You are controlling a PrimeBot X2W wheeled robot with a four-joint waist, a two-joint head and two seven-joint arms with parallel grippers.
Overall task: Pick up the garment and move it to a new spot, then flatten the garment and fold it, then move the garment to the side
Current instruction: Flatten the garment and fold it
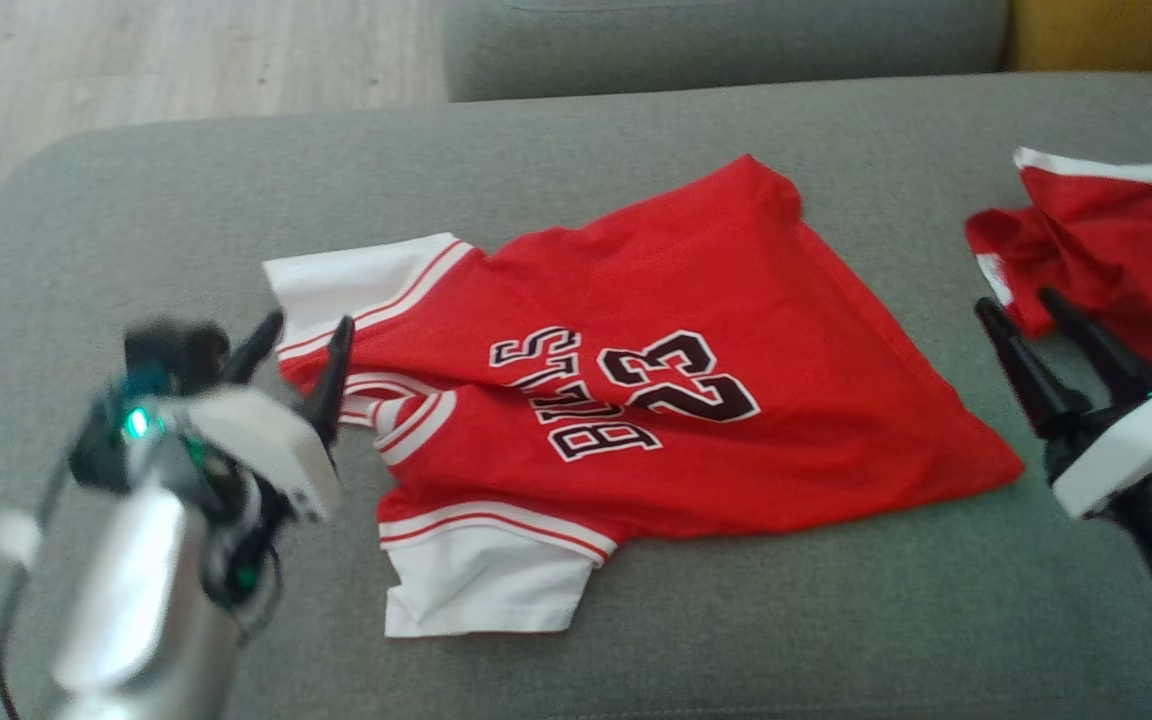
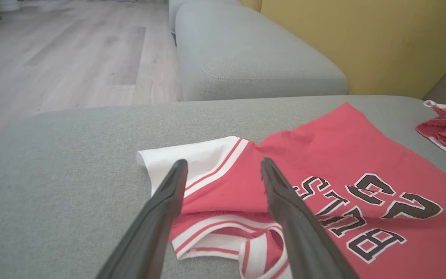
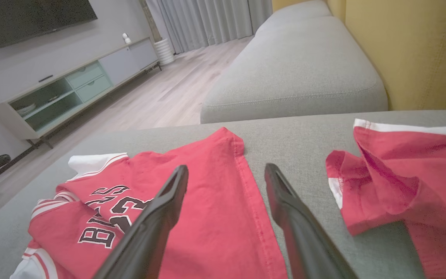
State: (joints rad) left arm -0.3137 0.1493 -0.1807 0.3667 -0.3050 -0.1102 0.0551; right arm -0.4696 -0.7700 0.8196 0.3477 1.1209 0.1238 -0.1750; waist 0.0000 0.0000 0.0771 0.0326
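The garment (image 1: 636, 330) is a red jersey with white sleeves and black "BULLS 23" lettering, lying spread on the grey cushion (image 1: 636, 640) with its neck end to the left. My left gripper (image 1: 294, 345) is open by the neck and far sleeve; its fingers (image 2: 165, 201) straddle the white sleeve (image 2: 192, 155). My right gripper (image 1: 1018, 304) is open beside the jersey's hem corner, holding nothing. In the right wrist view its fingers (image 3: 281, 193) frame the hem edge (image 3: 246, 182).
A second red and white garment (image 1: 1106, 240) lies crumpled at the cushion's right, close to my right gripper. Another grey cushion (image 1: 726, 40) sits behind, with a yellow backrest (image 2: 362, 42) to the right. Wood floor (image 2: 72, 58) lies beyond the left edge.
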